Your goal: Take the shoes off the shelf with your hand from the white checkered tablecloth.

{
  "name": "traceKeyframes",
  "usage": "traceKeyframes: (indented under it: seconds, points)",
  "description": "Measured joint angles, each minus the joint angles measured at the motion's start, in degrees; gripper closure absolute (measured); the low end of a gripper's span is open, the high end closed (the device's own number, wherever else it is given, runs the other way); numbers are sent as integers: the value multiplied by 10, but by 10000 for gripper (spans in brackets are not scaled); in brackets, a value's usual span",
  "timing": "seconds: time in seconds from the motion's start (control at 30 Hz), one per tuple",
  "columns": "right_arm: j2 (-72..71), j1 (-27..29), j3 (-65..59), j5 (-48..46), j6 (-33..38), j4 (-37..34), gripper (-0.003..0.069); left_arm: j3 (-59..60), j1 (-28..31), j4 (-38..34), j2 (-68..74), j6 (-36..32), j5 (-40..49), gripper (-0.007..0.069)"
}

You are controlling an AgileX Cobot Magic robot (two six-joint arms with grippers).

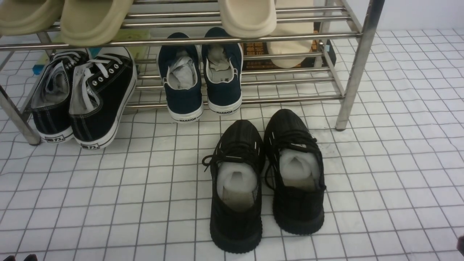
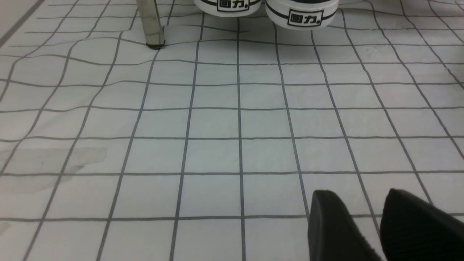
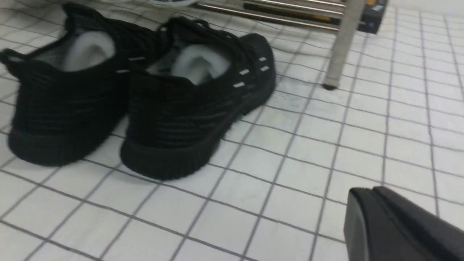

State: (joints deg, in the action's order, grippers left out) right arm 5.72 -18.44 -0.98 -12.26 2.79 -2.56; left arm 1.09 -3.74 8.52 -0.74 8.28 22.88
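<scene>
The shoes sit side by side on the white checkered tablecloth, just near of the shelf — looks finished. Left end effector is parted, empty; the right end effector, I can't tell. Only the front and right wrist views show their heels.

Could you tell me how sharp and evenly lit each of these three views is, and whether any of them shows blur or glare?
Front view: sharp and evenly lit, with bright glints on the shelf. Left wrist view: crisp grid lines on the tablecloth, flat light, a faint grey stain. Right wrist view: slightly soft, the black shoes smeared at their edges, probably by motion.
</scene>
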Motion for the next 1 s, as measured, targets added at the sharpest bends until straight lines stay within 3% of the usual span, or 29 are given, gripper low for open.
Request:
traceKeyframes:
  seconds: [0.1, 0.3, 1.0]
  points:
    - [-51, 58, -4, -65, 1, 0, 647, 0, 0, 0, 0, 0, 0, 385]
    - [-63, 124, 1, -97, 1, -9, 641, 0, 0, 0, 0, 0, 0, 385]
    - [-63, 136, 1, -100, 1, -10, 624, 0, 0, 0, 0, 0, 0, 385]
